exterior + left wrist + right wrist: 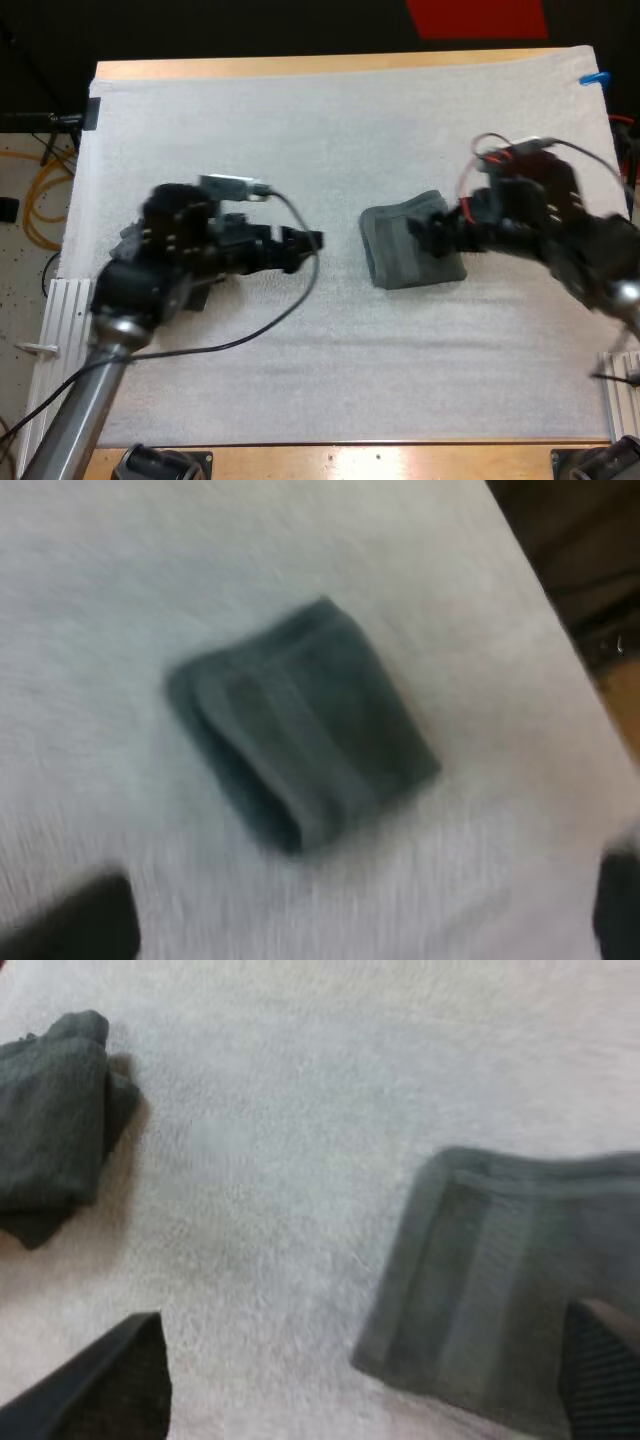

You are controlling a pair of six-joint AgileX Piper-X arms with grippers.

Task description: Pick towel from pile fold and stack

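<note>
High view, table: a wooden table with a white mat over nearly all of its top.
High view, folded towel: a dark grey-green folded towel lies flat on the mat, a little toward the right arm's side of the middle.
High view, left gripper: the left gripper is high over bare mat near the middle. It points toward the folded towel and is apart from it, with a strip of mat between them.
High view, right gripper: the right gripper is over the folded towel's edge on the right arm's side. Its fingers are too blurred here to tell how they stand.
Left wrist view, towel: the folded towel lies ahead of the gripper on the mat, turned at an angle, with its rounded fold edge nearest the camera.
Left wrist view, fingers: the two black fingers stand wide apart, clear of the towel and holding nothing.
Right wrist view, towels: the folded towel lies flat by one finger. A crumpled towel lies farther off on the mat, well apart from the folded one.
Right wrist view, fingers: the fingers are spread wide. One is over bare mat and the other at the folded towel's edge, with nothing clamped between them.
</note>
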